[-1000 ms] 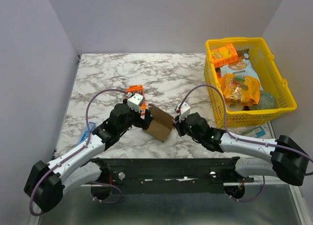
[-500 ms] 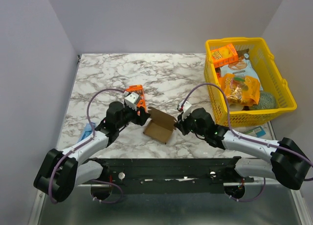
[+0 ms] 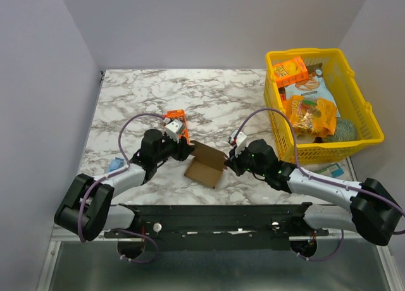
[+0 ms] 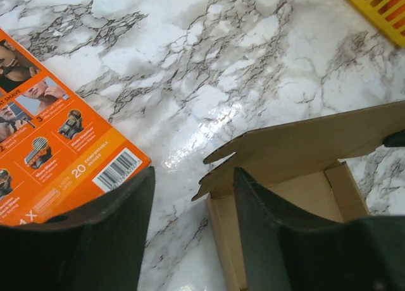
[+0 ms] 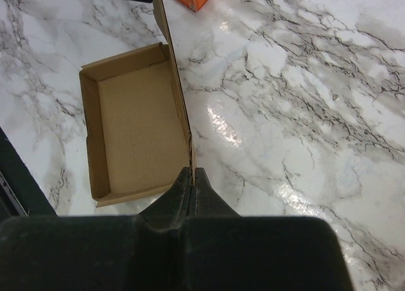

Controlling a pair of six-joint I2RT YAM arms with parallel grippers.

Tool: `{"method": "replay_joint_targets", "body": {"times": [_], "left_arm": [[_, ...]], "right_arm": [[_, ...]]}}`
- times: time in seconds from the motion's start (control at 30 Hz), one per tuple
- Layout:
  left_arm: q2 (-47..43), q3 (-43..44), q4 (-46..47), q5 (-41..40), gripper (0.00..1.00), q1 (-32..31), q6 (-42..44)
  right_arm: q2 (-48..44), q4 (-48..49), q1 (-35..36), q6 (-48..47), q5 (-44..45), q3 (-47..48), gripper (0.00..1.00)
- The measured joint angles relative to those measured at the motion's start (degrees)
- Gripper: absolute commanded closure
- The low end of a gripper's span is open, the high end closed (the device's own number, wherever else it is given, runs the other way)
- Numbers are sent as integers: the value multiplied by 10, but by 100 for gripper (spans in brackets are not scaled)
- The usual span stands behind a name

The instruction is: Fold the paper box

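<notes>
The paper box (image 3: 204, 167) is a shallow brown cardboard tray lying on the marble with its lid flap raised. In the right wrist view the paper box (image 5: 133, 120) shows its bare inside. My right gripper (image 5: 192, 172) is shut on the near edge of the upright lid. From above, the right gripper (image 3: 229, 163) sits at the box's right side. My left gripper (image 3: 184, 152) is at the box's left end. In the left wrist view the left gripper (image 4: 193, 177) is open, straddling the paper box's (image 4: 297, 152) end wall without pinching it.
An orange printed box (image 3: 179, 121) lies just behind the left gripper; this orange box (image 4: 57, 145) is close to the left finger. The yellow basket (image 3: 319, 52) of snacks stands at the right. A blue packet (image 3: 116, 164) lies near the table's left edge.
The box has come down from a tilted pose to lie flat on the table. The left gripper's jaws have narrowed and its elbow has swung to the right. The right gripper stays shut.
</notes>
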Motion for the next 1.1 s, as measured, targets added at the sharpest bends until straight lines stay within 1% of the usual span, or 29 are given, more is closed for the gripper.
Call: {"method": "replay_joint_targets", "body": {"times": [0.03,0.07,0.13,0.17,0.23,0.3,0.4,0.47,0.53,0.6,0.87,0.97,1.1], "left_arm": [[3,0,5,4,56,0,-1],[7,0,10,9,62,1,0],[12,2,16,18,70,2,-2],[14,2,18,22,76,2,0],[21,4,24,31,77,2,-2],[27,6,28,38,82,2,0],[35,8,35,47,85,4,0],[38,9,40,52,90,4,0],[42,9,46,60,92,5,-1],[46,9,51,68,99,5,-2],[54,3,82,80,100,2,-11],[53,-4,95,62,100,-11,-12],[50,-19,118,21,100,-35,-14]], "right_arm": [[0,0,0,0,0,0,99],[0,0,0,0,0,0,99],[0,0,0,0,0,0,99],[1,0,0,0,0,0,99],[3,0,0,0,0,0,99],[7,-2,0,0,1,2,99],[10,-5,0,0,2,4,99],[10,-8,-1,0,3,6,99],[11,-10,-2,0,6,8,99],[13,-12,-3,-1,9,9,99],[15,-20,-3,0,30,16,99],[16,-30,-3,1,43,20,99],[22,-41,-3,9,84,30,99]]}}
